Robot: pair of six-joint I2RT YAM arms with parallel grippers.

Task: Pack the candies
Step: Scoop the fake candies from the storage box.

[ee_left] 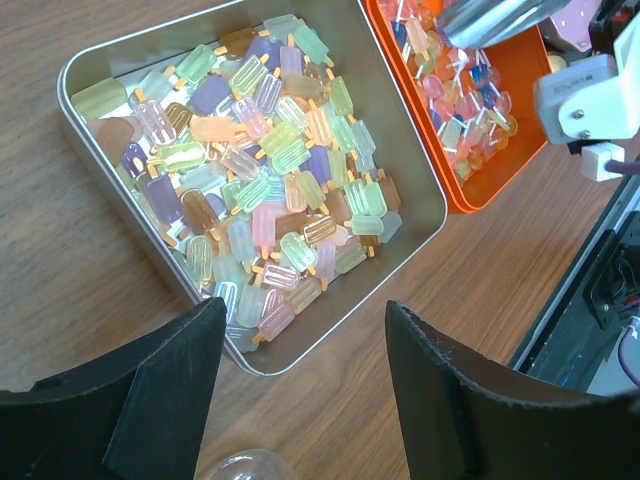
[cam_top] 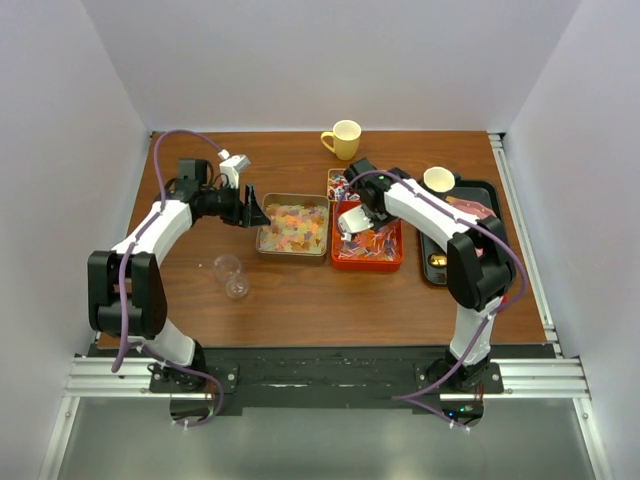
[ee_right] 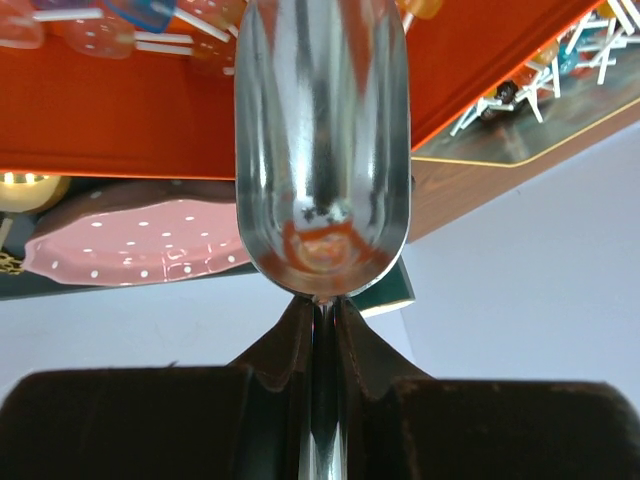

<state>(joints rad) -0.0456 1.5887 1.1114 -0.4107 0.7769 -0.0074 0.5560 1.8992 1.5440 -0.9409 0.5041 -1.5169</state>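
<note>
Candies point(cam_top: 292, 225) heaped in tins — brown wooden table point(cam_top: 330, 300), white walls point(cam_top: 330, 60).

The wooden table point(cam_top: 300, 300) carries a silver tin point(ee_left: 345, 300) just ahead of the left jaws and a clear jar point(cam_top: 232, 274) nearer the front edge. An orange tray point(cam_top: 367, 265) sits under the right jaws, a yellow mug point(cam_top: 345, 139) beyond.

The left arm point(cam_top: 150, 240) goes up from its base, bends at the elbow and reaches to the right. The left gripper point(cam_top: 256, 208) points to the right and a bit down. Its two black fingers point(ee_left: 170, 370) stand wide apart with nothing between them. The right arm point(cam_top: 440, 220) bends at the elbow and reaches to the left. The right gripper point(cam_top: 352, 222) tips down. Its fingers point(ee_right: 290, 330) pinch tight on the thin handle of a metal scoop point(ee_right: 322, 150).
</note>
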